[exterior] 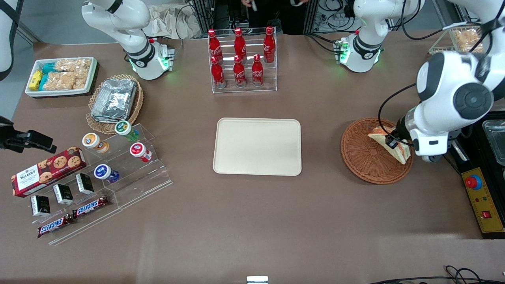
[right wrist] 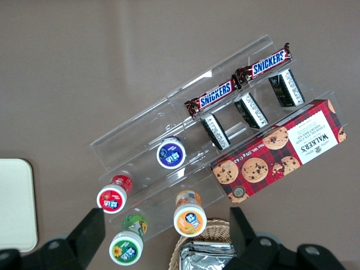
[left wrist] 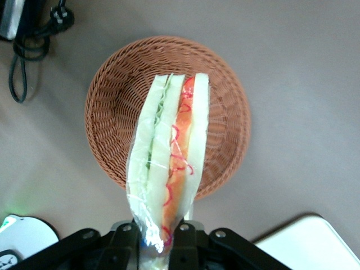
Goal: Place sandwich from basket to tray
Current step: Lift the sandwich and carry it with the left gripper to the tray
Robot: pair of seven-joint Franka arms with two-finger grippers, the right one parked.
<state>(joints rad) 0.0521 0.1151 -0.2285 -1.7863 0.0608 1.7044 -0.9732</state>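
Gripper: my gripper (left wrist: 158, 236) is pinched on one narrow end of the sandwich (left wrist: 169, 163), over the basket (left wrist: 112, 112).
Sandwich position: it hangs from my grip above the basket's weave, apparently lifted clear, with the tray (exterior: 257, 146) well apart toward the middle of the desk (exterior: 252, 221).
Slip risk: the clear wrap looks slick and I hold only the tip, so a quick swing could let it slide out or droop.
Squash risk: the bread looks soft; squeezing harder would likely crush the layers.
Snag risk: carried too low, the free end could catch the basket rim or the tray's raised edge.
Sandwich look: pale white slices on edge, a green layer and an orange-red layer, thin red squiggles on the shiny film.
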